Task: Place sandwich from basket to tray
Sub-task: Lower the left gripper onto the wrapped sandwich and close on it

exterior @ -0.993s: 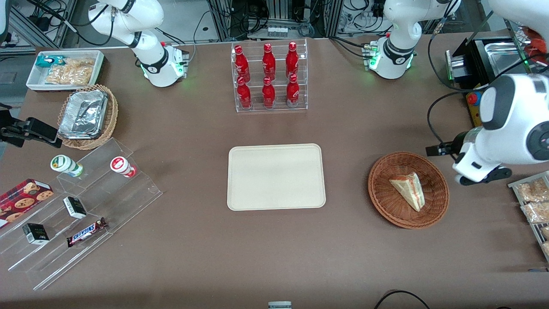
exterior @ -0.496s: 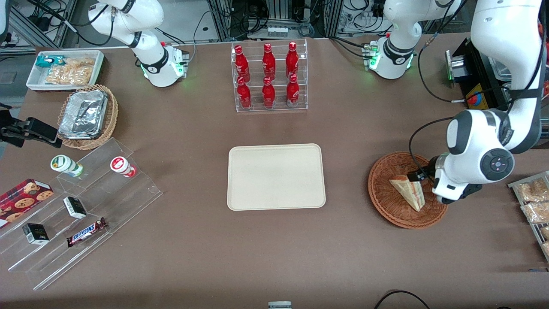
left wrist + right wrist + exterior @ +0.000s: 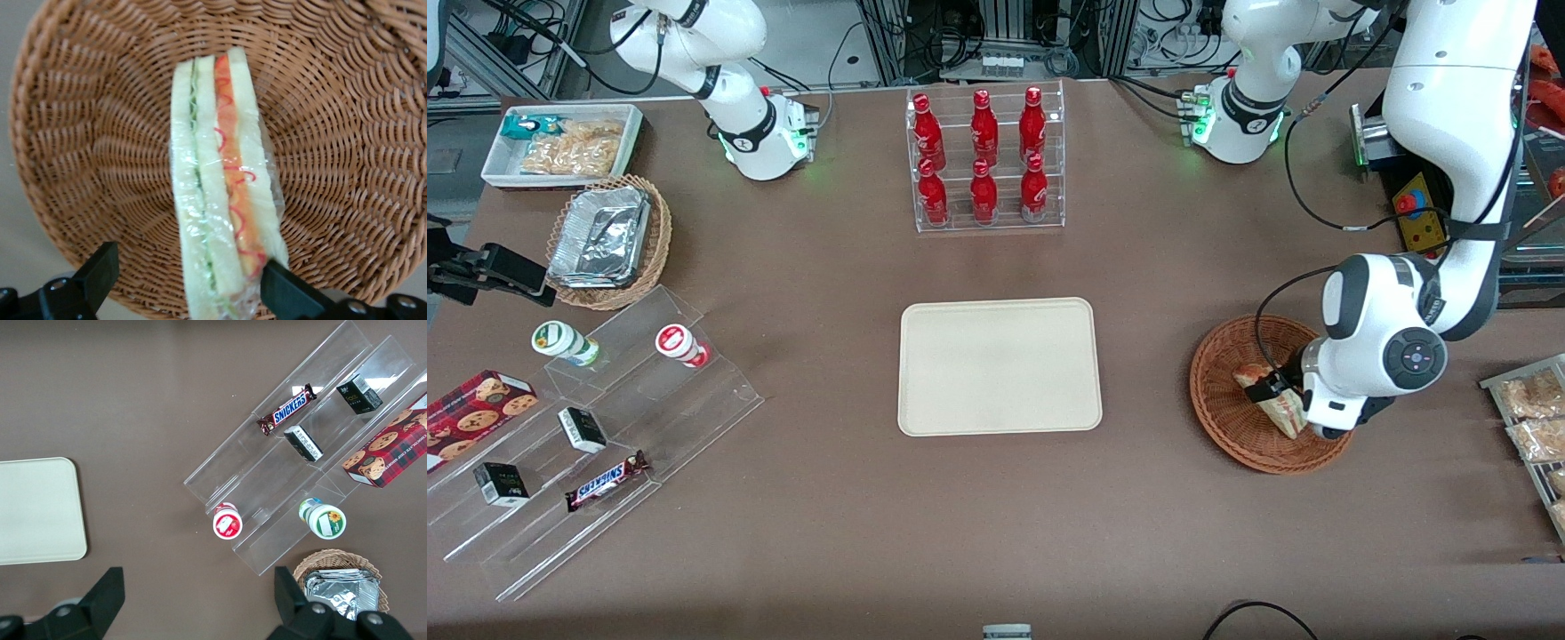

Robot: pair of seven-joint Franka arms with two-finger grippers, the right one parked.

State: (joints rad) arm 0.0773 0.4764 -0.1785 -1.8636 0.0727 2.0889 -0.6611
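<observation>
Lying on its side in the basket, the sandwich is being shown with its red and green filling layers facing the wrist camera. It is being straddled by the gripper, which is coming down toward the basket from above: the jaws are being held wide open, 1 fingertip well apart from the wrap and the other above its edge. Nothing is being gripped. The tray is lying bare at the table's middle, well apart from the basket, toward the parked arm's end.
</observation>
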